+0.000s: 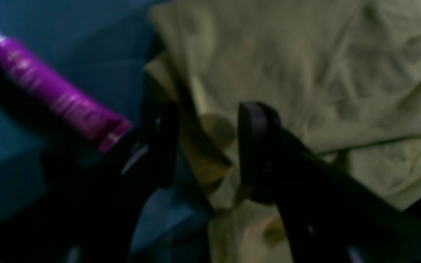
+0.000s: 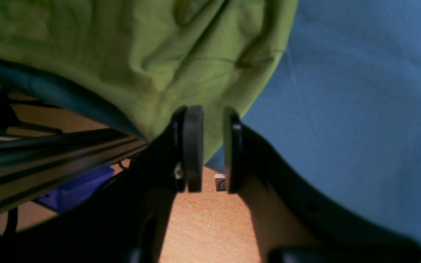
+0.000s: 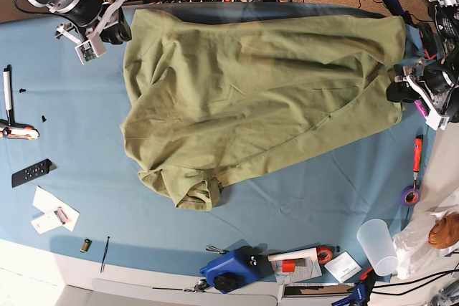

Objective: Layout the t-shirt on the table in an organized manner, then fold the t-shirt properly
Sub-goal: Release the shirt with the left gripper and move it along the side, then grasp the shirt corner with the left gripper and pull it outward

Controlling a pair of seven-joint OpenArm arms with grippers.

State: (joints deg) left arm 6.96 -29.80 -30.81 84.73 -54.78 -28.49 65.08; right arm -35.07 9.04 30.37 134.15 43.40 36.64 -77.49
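Your left gripper (image 1: 207, 146) stands released over the t-shirt's (image 3: 251, 98) edge at 3 o'clock, a purple tube (image 1: 57, 95) just beside it. Your right gripper (image 2: 212, 146) at 10 o'clock has its pads slightly parted high beside the hem; it holds no cloth. The t-shirt lies spread across the blue tabletop (image 3: 86, 177).

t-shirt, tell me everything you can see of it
The t-shirt is plain olive-green soft cloth, wrinkled, spread mostly flat across the blue-covered table. One short sleeve is bunched at its near lower corner. Its far corner hangs over the table edge beside the right gripper; the left gripper stands open over its opposite edge.
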